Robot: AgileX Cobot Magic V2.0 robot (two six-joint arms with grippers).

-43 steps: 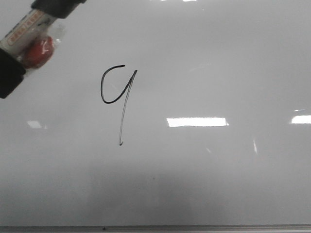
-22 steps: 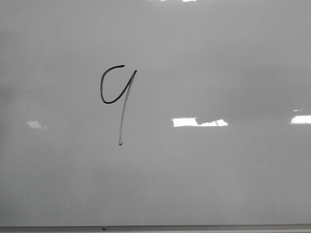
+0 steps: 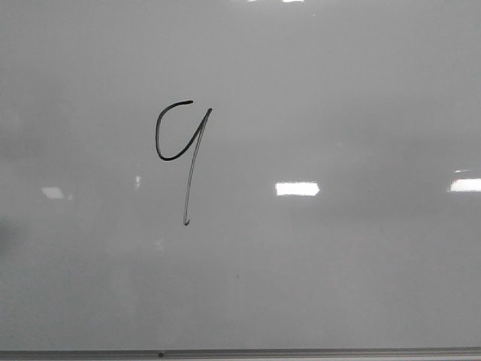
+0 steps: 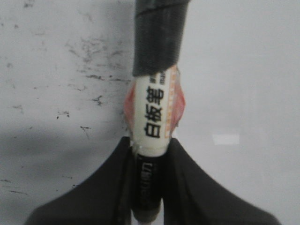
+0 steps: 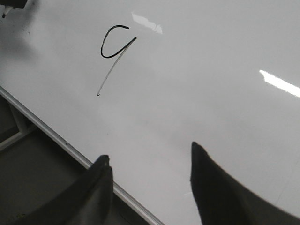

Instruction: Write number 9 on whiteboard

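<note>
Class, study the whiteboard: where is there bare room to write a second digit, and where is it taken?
Bare whiteboard lies right of the number 9, and below its tail down to the metal bottom edge. Only the 9's own patch, left of centre, is taken.

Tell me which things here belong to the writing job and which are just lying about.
Belong to the job:
- the number 9, drawn in black
- the whiteboard it sits on
- the marker, clamped in the left gripper

Just about:
- the right gripper, open and holding nothing
- the smudged grey surface behind the marker
</note>
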